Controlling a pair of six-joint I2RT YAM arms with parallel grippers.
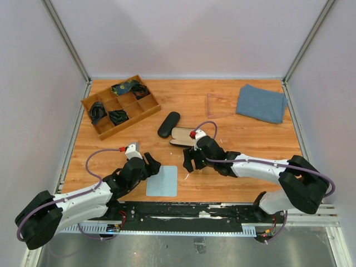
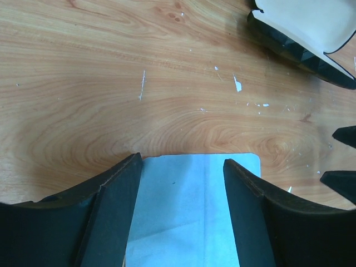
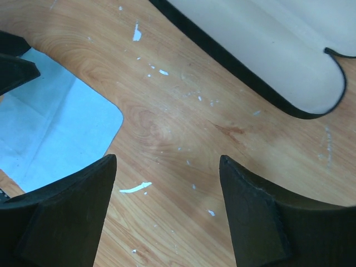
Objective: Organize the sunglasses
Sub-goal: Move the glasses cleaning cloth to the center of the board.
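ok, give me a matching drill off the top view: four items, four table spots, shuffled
Items:
1 tray
2 towel
3 cloth
4 open case

Spots:
A far right
B near edge, middle
C far left
D centre

Pairs: 1-C, 2-A, 3-B, 4-D

The top view looks down from above and behind the arms (image 1: 83, 200), taking in the whole desk (image 1: 250, 133). Each wrist view sits close over the wood, looking down between its own fingers (image 2: 111, 217). All three share the pale cloth (image 1: 162, 181) and open case (image 1: 181, 135).
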